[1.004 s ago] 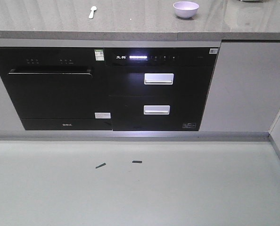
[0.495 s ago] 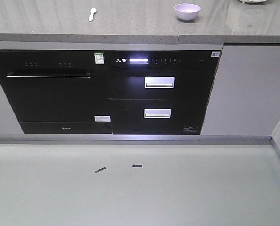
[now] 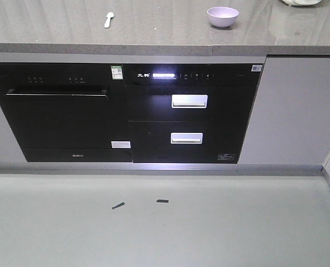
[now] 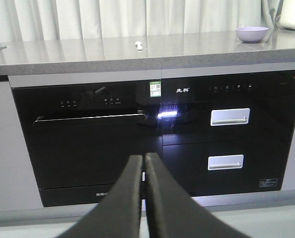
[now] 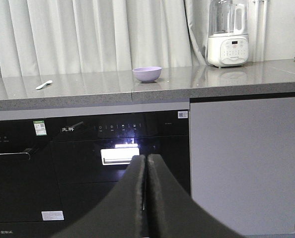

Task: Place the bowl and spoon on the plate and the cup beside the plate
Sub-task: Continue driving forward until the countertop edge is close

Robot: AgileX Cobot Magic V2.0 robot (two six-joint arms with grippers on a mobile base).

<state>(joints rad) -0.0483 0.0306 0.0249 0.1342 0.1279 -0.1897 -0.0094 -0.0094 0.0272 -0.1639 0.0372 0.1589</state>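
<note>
Left pincer [image 4: 143,157] and right pincer [image 5: 146,157]: both shut tight, empty, well short of the tabletop [image 3: 165,33] where we log bowl [image 3: 223,16] and spoon [image 3: 109,19] well apart; tabletop sits lower in our front view than a second ago, though neither pincer has moved.

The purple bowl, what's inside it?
The bowl looks empty from above: only its plain purple inside shows. Its near inner wall is hidden by the rim.

Both pairs of jaws are matte black and smooth, broad at the base, tapering to narrow tips.
</note>
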